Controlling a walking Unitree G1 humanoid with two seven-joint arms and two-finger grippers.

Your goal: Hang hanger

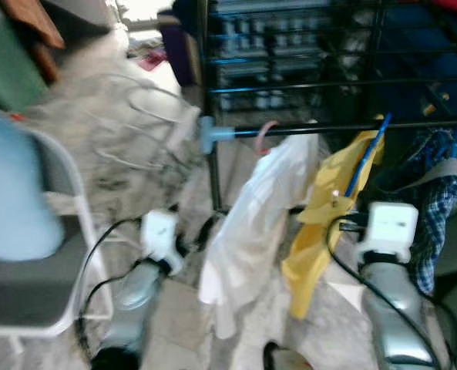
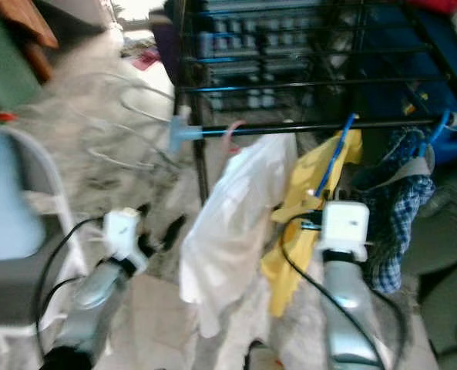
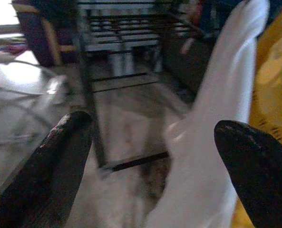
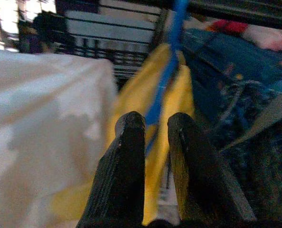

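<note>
Chair (image 1: 28, 254) with a pale blue cushion sits at nine o'clock; a white tubular frame lies on the floor at about eleven. Left gripper (image 3: 152, 156) hangs low near seven o'clock, its fingers wide apart and holding nothing, facing the white garment (image 1: 251, 223). That garment hangs from a pink hook (image 1: 265, 137) on the dark rack rail (image 1: 413, 123) at centre. Just beside it, toward one o'clock, the yellow garment (image 1: 320, 231) hangs on the blue hanger (image 1: 364, 158), whose hook reaches the rail. Right gripper (image 4: 156, 142) sits at about four o'clock with its fingers a little apart, short of the blue hanger and holding nothing; whether the hook fully seats on the rail is blurred.

Risk, as I judge it: a hook not fully over the rail would drop the yellow garment, and pulling back could drag the hook off or snag the checked blue cloth (image 1: 436, 212) at three o'clock.

Count: three garments on the rail, two grippers, one chair.
</note>
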